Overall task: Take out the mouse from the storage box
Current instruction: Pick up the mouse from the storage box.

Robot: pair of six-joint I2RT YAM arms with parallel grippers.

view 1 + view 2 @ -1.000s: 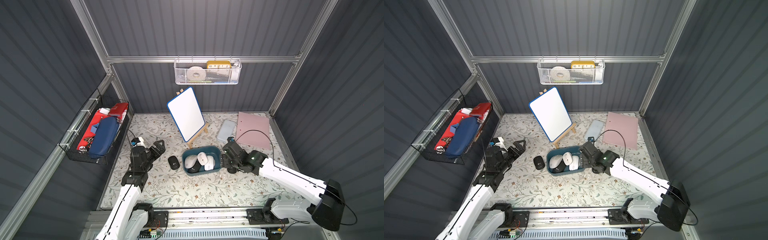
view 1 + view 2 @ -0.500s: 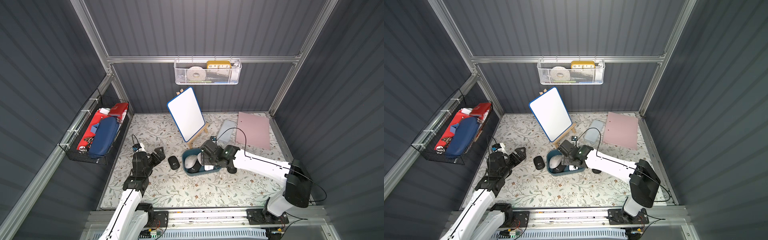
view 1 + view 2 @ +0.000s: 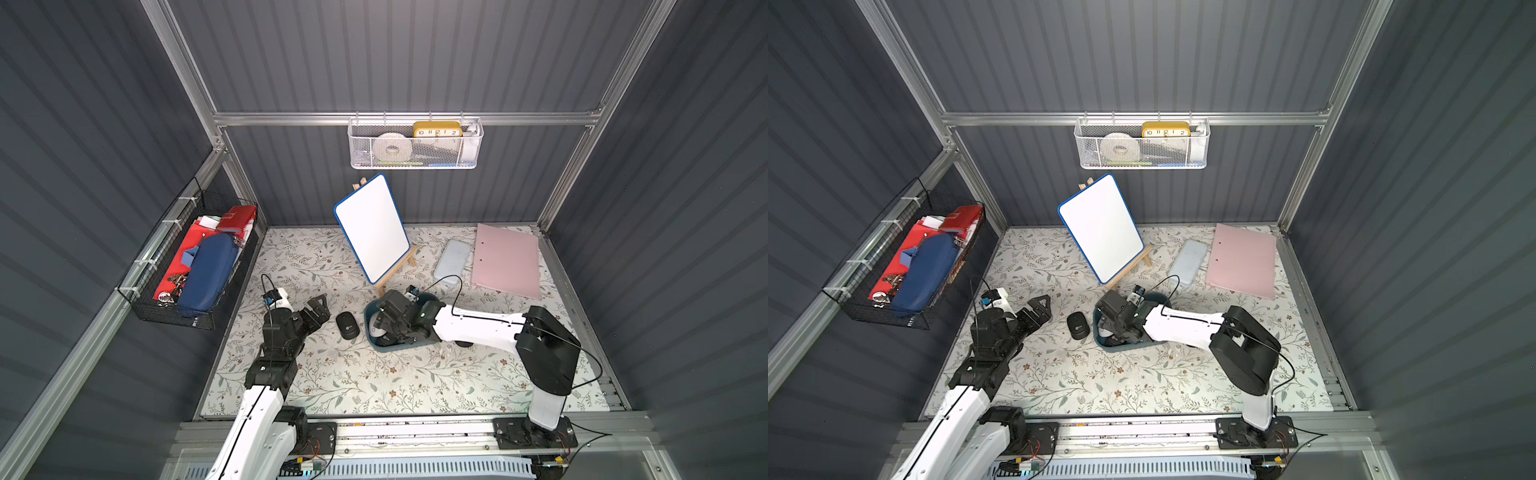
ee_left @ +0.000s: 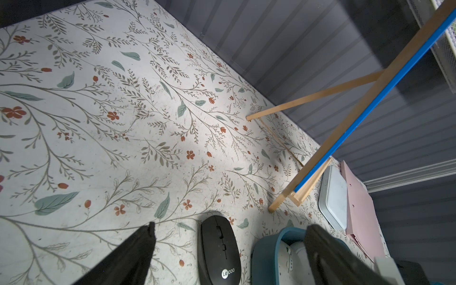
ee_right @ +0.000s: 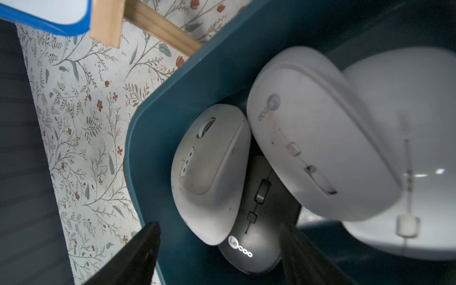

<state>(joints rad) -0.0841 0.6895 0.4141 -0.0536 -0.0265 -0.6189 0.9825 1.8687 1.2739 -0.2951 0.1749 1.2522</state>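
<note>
The right end effector (image 5: 218,223) stands partly open, grasping nothing. The grey mouse (image 5: 209,172) lies between its fingers, inside the storage box (image 5: 172,106). The left end effector (image 4: 231,226) is fully released above the surface (image 4: 98,123).

- Tabletop (image 3: 332,382): flat, covered with a pale cloth printed with leafy sprigs and small red flowers.
- Black mouse (image 3: 347,325): flat on the cloth, left of centre, just beside the storage box and apart from it.
- Storage box (image 3: 399,348): teal, rounded corners, standing on its base near the centre.
- Wooden easel (image 3: 392,272): behind the box, feet on the cloth, carrying a blue-framed whiteboard (image 3: 371,227) tilted back.
- Pale blue-grey flat case (image 3: 452,262): right rear, lying flat, just beside the pink folder; contact between the two not resolvable.
- Pink folder (image 3: 507,259): right rear corner, closed, lying flat.
</note>
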